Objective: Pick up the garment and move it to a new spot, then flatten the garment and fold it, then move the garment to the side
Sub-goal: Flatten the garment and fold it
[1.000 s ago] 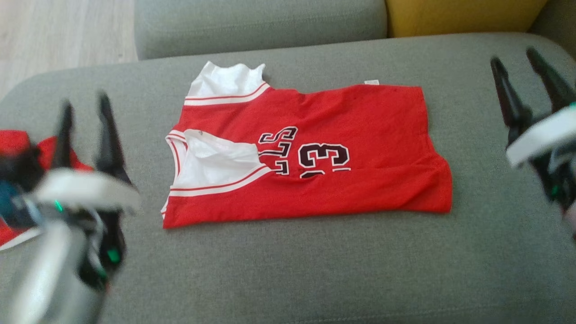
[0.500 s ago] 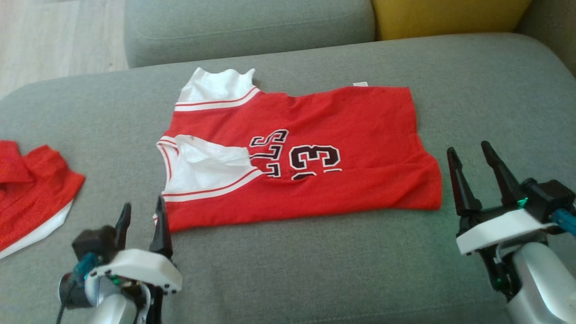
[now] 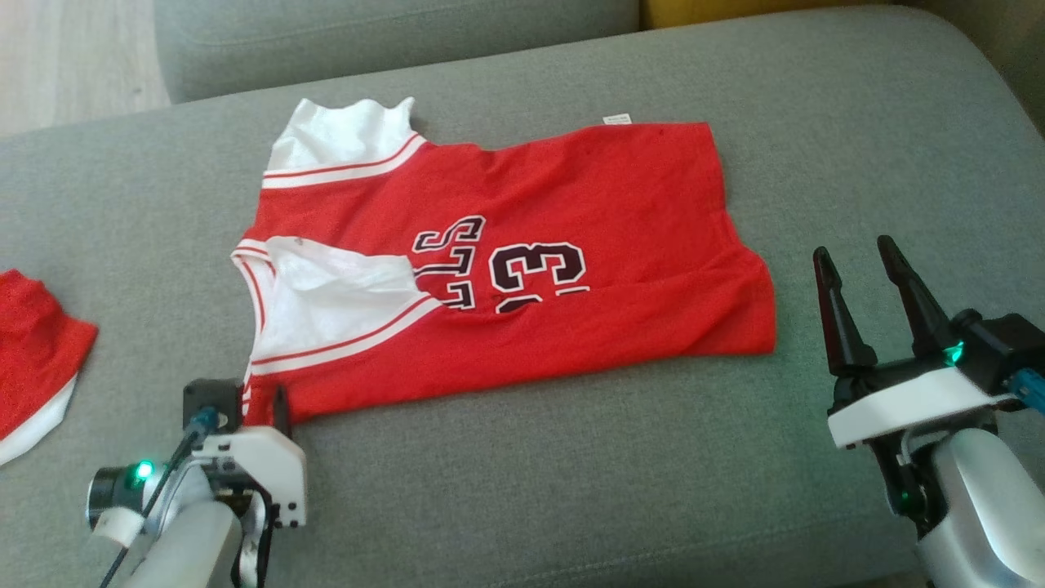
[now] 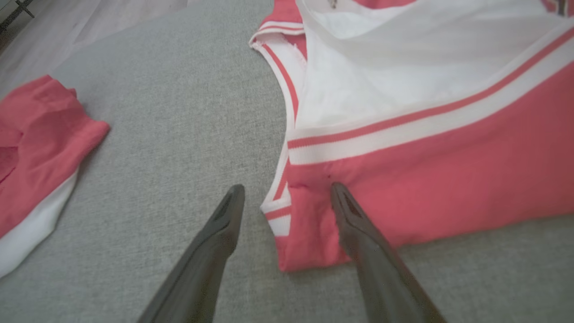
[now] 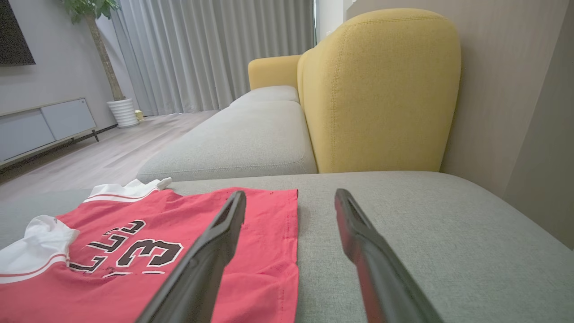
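The garment, a red sleeveless jersey with white trim and dark numerals, lies flat near the middle of the grey sofa cushion, apparently doubled over along its length. Its long axis runs across the head view. The neck and armhole end, showing white lining, points to the robot's left and the straight hem points to its right. A small label sits at the far edge. The cloth looks thin, light and limp. It should drape rather than hold shape, and its layers could slide apart if only the top one is pinched. The sound holds are judged to be the two near corners, taken through all layers. The left gripper is spread wide and holds nothing. In the left wrist view it straddles the near shoulder corner, one finger over bare cushion and the other over red fabric. Contact cannot be confirmed. The right gripper is equally wide apart and empty, near the hem end but clear of it. A second red piece lies well apart at the left edge.
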Motion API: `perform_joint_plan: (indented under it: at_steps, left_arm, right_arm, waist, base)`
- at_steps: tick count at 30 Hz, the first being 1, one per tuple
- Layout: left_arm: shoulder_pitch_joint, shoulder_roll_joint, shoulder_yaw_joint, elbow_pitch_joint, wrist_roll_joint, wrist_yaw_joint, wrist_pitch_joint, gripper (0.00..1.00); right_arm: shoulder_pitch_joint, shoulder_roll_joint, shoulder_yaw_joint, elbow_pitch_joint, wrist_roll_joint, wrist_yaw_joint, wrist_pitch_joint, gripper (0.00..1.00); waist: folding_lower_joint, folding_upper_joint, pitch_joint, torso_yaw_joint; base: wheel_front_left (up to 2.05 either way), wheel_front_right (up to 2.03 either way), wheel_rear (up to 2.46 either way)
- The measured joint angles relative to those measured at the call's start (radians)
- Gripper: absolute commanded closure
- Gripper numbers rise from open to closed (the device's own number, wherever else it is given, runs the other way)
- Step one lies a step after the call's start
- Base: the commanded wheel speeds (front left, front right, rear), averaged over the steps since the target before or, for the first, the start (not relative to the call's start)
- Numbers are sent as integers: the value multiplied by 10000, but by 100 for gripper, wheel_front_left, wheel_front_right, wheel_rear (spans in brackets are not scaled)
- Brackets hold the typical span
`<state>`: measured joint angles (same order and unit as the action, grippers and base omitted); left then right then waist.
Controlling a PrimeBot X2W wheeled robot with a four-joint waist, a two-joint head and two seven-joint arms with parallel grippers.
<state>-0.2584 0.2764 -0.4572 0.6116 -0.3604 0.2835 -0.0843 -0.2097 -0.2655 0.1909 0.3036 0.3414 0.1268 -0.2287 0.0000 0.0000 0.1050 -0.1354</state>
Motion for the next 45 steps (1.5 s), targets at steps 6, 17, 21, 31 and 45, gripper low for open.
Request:
perform_joint_plan:
  at_steps: [6,17,21,31,45]
  left_arm:
    - [-378,109,-201,393,173,82,546,0]
    - [-488,33,-345,23,-48,-234,265,100]
    - [-489,6,-226,-608,-48,-100,-234,100]
    - [-489,2,-389,-1835,-2,33,-499,100]
    - [-489,10,-667,-2113,84,161,-477,100]
  right_arm:
    - [0,35,-88,-4,0,0,0,0]
    - [0,591,-591,734,33,0,974,0]
    - [-16,1011,-786,1266,336,0,1766,0]
    - [-805,1287,-1557,2918,-2,0,2915,0]
    - [-1580,1227,-1237,4092,477,0,3716,100]
  waist:
    - [0,0,202,-182]
    - [0,0,155,34]
    - [0,0,173,264]
    - [0,0,564,806]
    - [0,0,714,1198]
  base:
    - [0,0,0]
    - [0,0,0]
    - [0,0,0]
    - [0,0,0]
    - [0,0,0]
